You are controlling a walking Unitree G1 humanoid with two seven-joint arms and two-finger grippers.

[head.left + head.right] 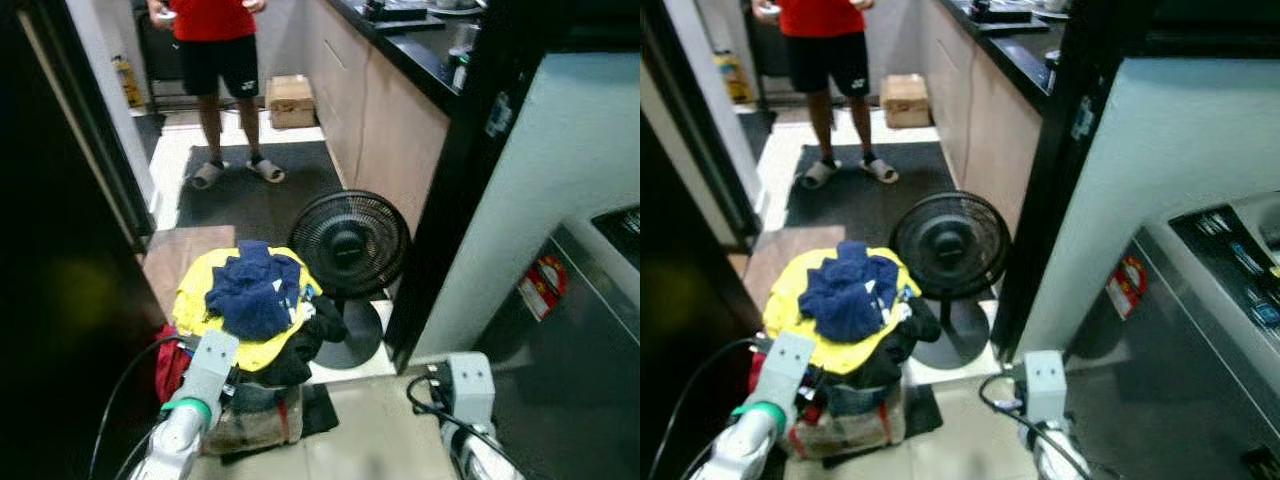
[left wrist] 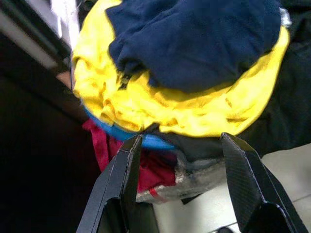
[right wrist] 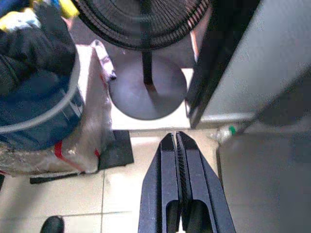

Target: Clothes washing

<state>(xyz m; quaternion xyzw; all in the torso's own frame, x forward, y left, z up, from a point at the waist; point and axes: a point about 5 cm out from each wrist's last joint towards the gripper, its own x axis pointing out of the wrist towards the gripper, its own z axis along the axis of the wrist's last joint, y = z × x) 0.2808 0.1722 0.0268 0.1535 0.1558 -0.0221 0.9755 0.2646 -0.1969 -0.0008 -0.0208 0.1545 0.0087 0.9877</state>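
Clothes (image 1: pixel 255 300) sit heaped on a basket just ahead of me to the left: I count one navy garment (image 1: pixel 252 292) on top, one yellow one (image 1: pixel 205 300) spread under it, a dark one (image 1: pixel 312 335) spilling over the right side and something red (image 1: pixel 170 368) low on the left, mostly hidden. The basket (image 3: pixel 46 116) itself is largely buried; my right wrist view shows a blue wall with a pale rim, and clear plastic wrapping (image 3: pixel 95 131) with red tape around a separate box beneath it. My left gripper (image 2: pixel 181 167) hangs just near the pile with its two black fingers spread wide, nothing between them, the heap just beyond the tips. My right gripper (image 3: pixel 176 160) hangs over bare floor tile to the right of the basket, its two fingers pressed flat together and holding nothing. One black standing fan (image 1: pixel 350 245) stands just right of the pile, its round base (image 3: pixel 147 92) on the floor. At the near right is one washing machine (image 1: pixel 1210 330), cut off by the frame edge, its panel markings too small to read. Far off, one person (image 1: pixel 220 70) in a red top and black shorts stands on a dark mat, cut off above the chest, beside one cardboard box (image 1: pixel 290 100).
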